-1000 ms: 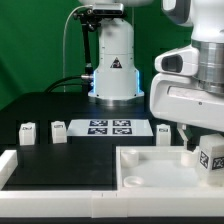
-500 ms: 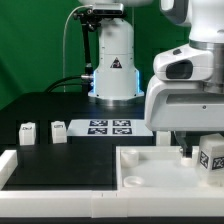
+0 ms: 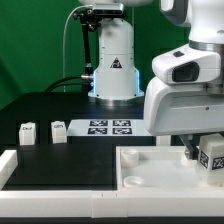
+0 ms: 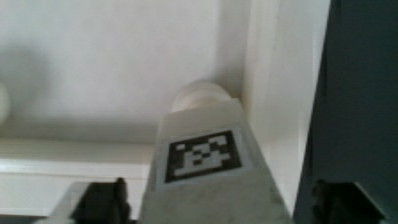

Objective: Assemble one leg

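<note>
My gripper (image 3: 207, 148) hangs over the right end of the large white panel (image 3: 150, 160) in the exterior view. It is closing around a leg (image 3: 212, 156), a small white block whose tag faces the camera. In the wrist view the leg (image 4: 210, 150) runs between the two dark fingers (image 4: 98, 200) and its far end sits in the round socket at the panel's corner; my gripper (image 4: 210, 205) closes on both its sides. Two more legs (image 3: 28, 133) (image 3: 58, 130) stand on the black table at the exterior view's left.
The marker board (image 3: 110, 127) lies flat behind the panel, in front of the arm's white base (image 3: 113, 65). A white raised rail (image 3: 12, 165) runs along the table's front and left corner. The arm's bulky wrist (image 3: 185, 95) hides the back right.
The wrist has shifted slightly toward the exterior view's left and looms larger, now hiding a block behind it. The leg between the fingers stays at almost the same spot over the panel.
</note>
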Available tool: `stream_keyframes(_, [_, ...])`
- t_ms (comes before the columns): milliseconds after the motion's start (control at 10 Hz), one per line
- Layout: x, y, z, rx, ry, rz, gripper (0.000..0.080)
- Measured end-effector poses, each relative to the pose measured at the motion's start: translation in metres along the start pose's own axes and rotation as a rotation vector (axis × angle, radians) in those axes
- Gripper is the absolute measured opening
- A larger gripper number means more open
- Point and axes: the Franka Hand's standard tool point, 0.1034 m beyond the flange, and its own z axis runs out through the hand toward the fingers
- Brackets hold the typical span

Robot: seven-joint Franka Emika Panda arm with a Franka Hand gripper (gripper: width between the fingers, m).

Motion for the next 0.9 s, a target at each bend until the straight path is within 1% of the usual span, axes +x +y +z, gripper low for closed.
stream_keyframes(100, [0.0,0.0,0.0001,0.0,0.0,0.0,0.0437])
stream_keyframes(200, [0.0,0.0001,0.0001,0.0,0.0,0.019,0.029])
stream_keyframes(300, [0.0,0.0003,0.0001,0.0,0.0,0.033,0.029])
stream_keyframes(500, [0.0003,0.0035,0.0003,0.004,0.027,0.188,0.029])
stream_keyframes(700, [-0.0013,0.0022,0.0004,0.011,0.043,0.504,0.029])
stream_keyframes(900, [-0.0014,0.0033,0.0007,0.015,0.042,0.75,0.0291])
